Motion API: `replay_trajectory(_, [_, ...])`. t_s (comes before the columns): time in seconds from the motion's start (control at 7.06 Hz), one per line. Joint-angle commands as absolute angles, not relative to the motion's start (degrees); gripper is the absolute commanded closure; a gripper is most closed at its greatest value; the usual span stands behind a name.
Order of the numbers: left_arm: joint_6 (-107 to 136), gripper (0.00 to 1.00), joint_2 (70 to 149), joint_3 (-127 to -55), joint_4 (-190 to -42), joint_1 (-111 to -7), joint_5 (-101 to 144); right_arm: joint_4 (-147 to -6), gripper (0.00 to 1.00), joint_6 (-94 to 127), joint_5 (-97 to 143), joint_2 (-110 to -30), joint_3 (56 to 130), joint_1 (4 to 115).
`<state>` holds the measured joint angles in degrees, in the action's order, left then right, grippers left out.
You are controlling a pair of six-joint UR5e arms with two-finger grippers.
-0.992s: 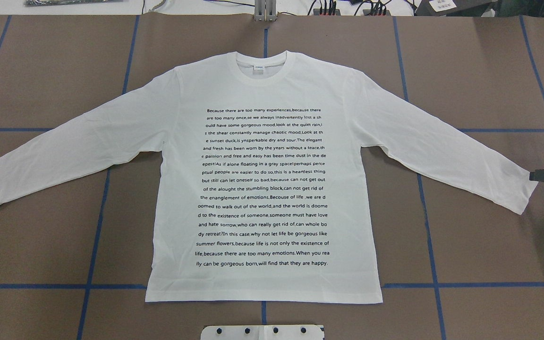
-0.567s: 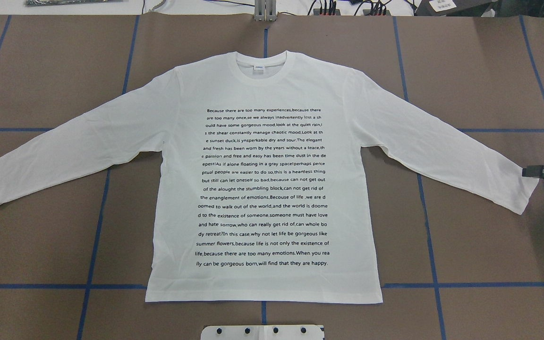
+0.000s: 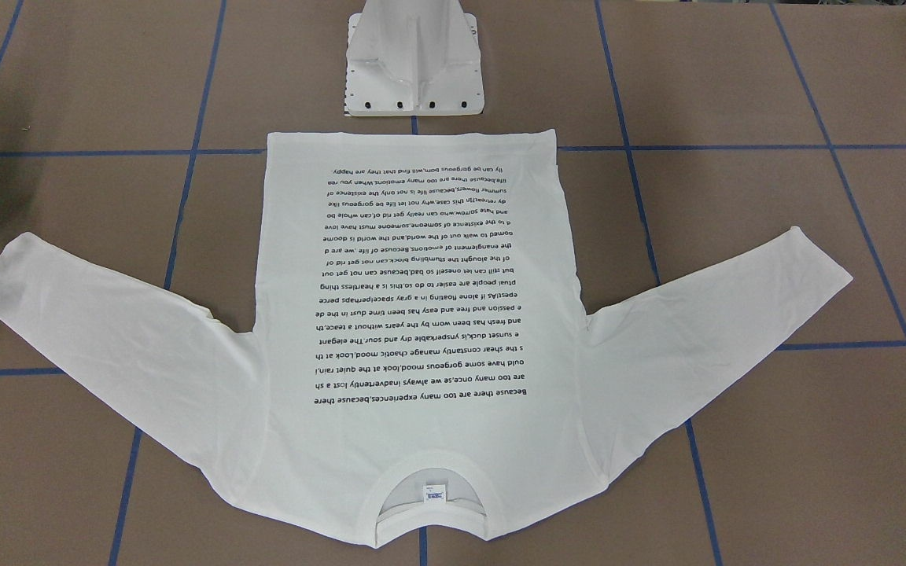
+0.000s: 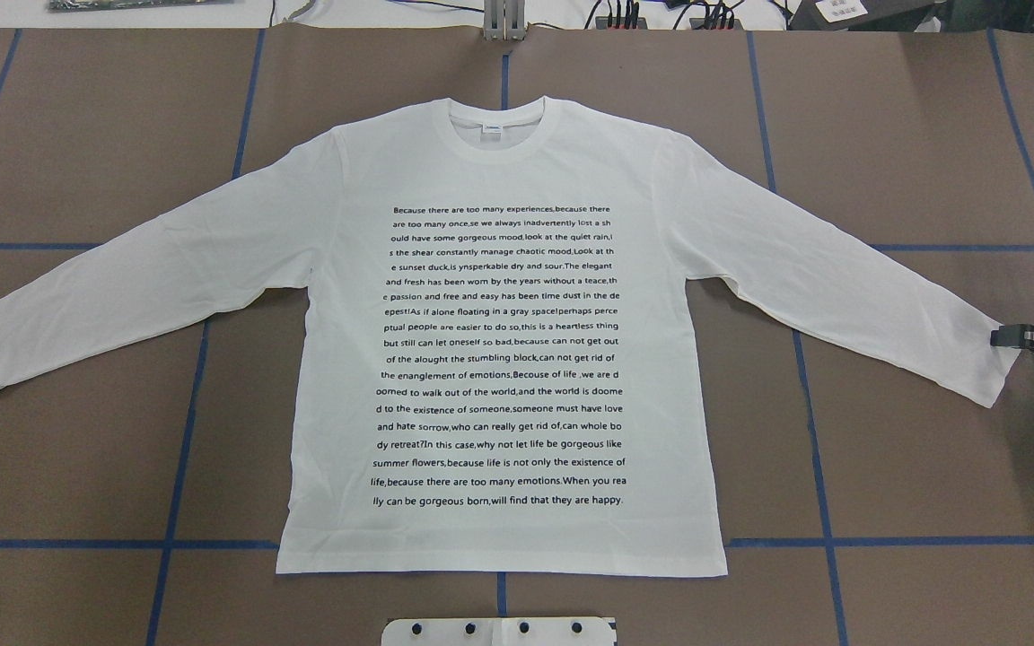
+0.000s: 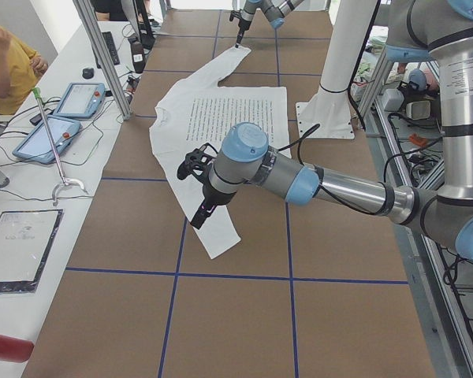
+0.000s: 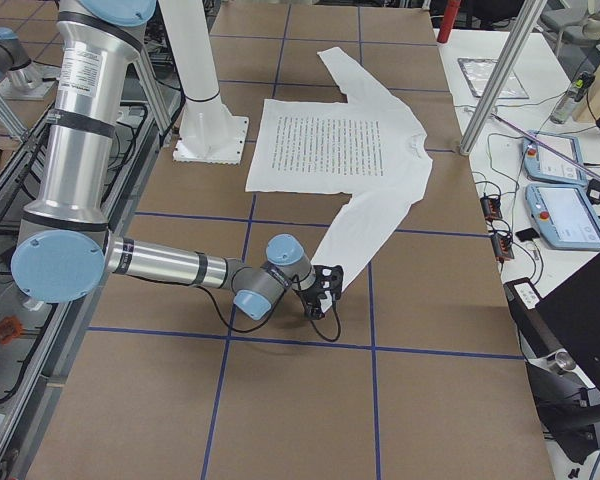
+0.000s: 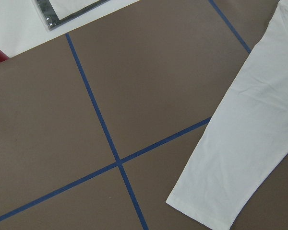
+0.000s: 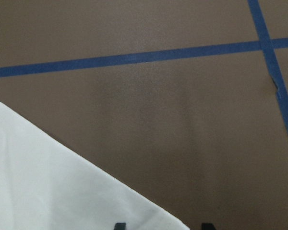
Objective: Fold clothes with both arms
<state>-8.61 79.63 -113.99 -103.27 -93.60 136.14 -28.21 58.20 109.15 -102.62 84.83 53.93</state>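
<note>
Shirt [image 4: 499, 161] lies flat and print up at the middle of the tabletop [image 4: 912, 135], sleeves spread outward, hem toward the pedestal [image 3: 414, 71]. Right tool [image 4: 1006, 337] is down at the edge of the right cuff [image 4: 988, 377], its fingers [image 8: 119, 225] spread with the cuff corner between them. Left tool [image 5: 199, 216] hangs above the left sleeve [image 4: 77, 314] near its end. It is spread.
</note>
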Motion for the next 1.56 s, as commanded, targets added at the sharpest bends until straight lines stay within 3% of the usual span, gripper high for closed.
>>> replay_trajectory(0.0, [-8.61, 0.00, 79.63, -113.91, -103.27, -93.60, 136.14, -28.21, 1.00, 58.10, 109.16, -102.57, 84.99, 53.53])
replay_trajectory(0.57, [-8.70, 0.00, 79.11, -113.73, -103.18, -93.69, 136.23, -29.70, 1.00, 57.66, 109.51, -99.78, 90.08, 55.97])
replay_trajectory(1.13, [-8.79, 0.00, 78.22, -113.91, -103.18, -93.78, 136.32, -30.15, 1.00, 60.45, 108.55, -76.53, 89.13, 56.78])
replay_trajectory(1.42, [-8.79, 0.00, 78.31, -113.64, -103.27, -93.78, 136.32, -37.29, 1.00, 74.06, 93.80, -66.76, 90.17, 48.31])
